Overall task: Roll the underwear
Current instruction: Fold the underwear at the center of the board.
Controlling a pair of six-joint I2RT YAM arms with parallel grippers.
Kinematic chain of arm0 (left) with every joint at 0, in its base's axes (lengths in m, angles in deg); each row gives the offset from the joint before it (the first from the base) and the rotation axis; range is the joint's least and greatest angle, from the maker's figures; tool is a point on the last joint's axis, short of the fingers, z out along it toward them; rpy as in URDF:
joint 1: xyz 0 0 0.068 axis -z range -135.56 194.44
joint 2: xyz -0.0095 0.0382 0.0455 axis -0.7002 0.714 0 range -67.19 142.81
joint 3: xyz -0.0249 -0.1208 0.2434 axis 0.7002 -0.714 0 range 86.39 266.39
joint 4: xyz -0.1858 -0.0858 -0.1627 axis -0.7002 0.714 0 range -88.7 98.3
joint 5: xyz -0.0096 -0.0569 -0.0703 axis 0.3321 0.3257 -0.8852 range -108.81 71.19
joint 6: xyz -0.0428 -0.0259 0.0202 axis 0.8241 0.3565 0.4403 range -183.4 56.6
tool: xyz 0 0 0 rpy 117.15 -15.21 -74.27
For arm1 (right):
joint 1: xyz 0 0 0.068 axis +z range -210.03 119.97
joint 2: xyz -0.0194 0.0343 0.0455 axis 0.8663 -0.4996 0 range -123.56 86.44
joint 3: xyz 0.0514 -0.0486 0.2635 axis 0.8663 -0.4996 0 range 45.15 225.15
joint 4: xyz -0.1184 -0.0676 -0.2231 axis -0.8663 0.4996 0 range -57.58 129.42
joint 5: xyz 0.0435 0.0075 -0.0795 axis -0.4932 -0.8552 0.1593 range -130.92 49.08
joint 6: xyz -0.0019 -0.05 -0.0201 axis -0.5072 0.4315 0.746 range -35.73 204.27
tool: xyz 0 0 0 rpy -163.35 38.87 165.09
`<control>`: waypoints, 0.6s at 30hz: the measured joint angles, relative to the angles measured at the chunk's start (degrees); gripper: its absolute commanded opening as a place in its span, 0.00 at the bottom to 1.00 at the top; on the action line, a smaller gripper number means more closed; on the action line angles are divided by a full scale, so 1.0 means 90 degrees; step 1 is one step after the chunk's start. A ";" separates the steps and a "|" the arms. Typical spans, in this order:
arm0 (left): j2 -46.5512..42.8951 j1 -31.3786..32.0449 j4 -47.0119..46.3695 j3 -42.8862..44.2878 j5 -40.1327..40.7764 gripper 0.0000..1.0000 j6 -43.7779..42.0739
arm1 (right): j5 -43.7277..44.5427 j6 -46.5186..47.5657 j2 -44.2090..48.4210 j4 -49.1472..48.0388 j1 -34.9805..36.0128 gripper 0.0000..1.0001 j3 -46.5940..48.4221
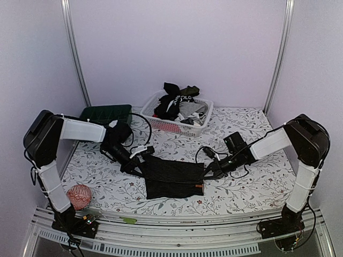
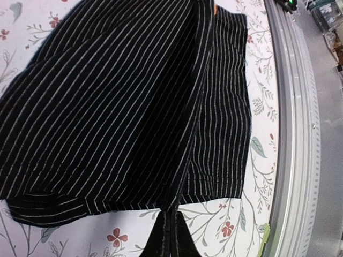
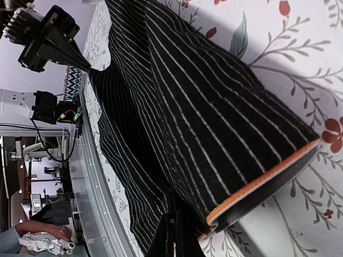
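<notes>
Just behind the underwear (image 1: 171, 176), basket (image 1: 171, 127) and green crate (image 1: 105, 113).

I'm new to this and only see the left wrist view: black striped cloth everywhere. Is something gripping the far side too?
Observer: Yes, the right hand is shut on the striped underwear near its orange trim.
Operator: Any other clothes around?
Observer: A white lattice basket at the back holds a heap of dark and light garments.
Operator: Anything else out there?
Observer: A pinkish patterned ball sits at the near left corner.
</notes>
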 measured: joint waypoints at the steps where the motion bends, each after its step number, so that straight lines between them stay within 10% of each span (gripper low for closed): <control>1: 0.0051 0.0000 -0.0032 0.0000 0.0032 0.00 0.0015 | 0.0000 -0.0024 -0.0036 -0.0010 0.0022 0.00 -0.0007; 18: -0.0427 0.0000 0.0112 -0.0267 0.0024 0.00 -0.0223 | -0.0080 -0.0143 0.0804 0.0078 0.0117 0.00 -0.0143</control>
